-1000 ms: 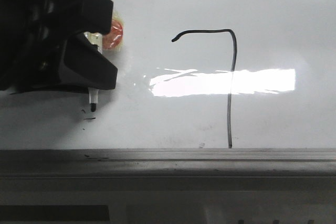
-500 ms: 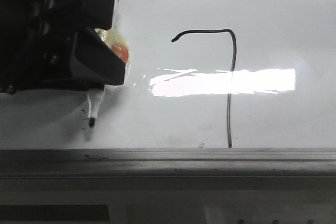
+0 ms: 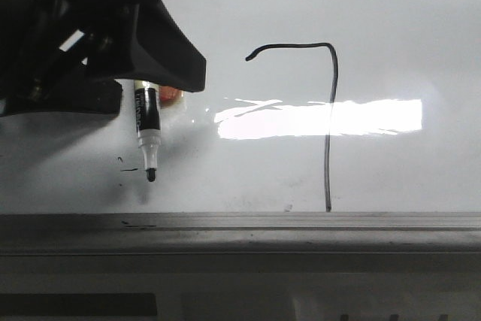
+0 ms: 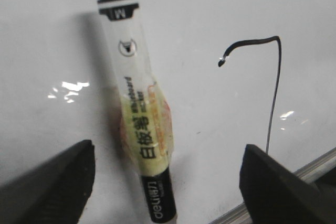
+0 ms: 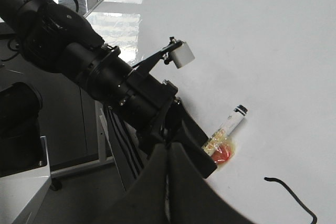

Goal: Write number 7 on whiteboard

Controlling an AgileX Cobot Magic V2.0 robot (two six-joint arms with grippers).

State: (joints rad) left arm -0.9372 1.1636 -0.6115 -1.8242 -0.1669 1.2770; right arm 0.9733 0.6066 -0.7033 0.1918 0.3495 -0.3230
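The number 7 (image 3: 301, 45) is a thin black line on the glossy whiteboard (image 3: 406, 5). It also shows in the left wrist view (image 4: 273, 93), and its hooked end shows in the right wrist view (image 5: 286, 184). A marker (image 3: 147, 114) with a black label and yellow-red tape lies on the board left of the 7, its tip toward the rail. My left gripper (image 4: 168, 150) is open above it, the marker (image 4: 142, 124) lying between the wide jaws and touching neither. My right gripper (image 5: 168, 148) is shut and empty, off the board's left side.
A grey tray rail (image 3: 301, 223) runs along the board's near edge. Tiny black specks and a short dash (image 3: 124, 165) sit beside the marker tip. A bright glare patch (image 3: 316, 118) crosses the 7's downstroke. My left arm (image 5: 79, 61) reaches over the board edge.
My left gripper has opened and lifted toward the camera. The marker it held is out of its grip and lies on the board, tip slightly further right.
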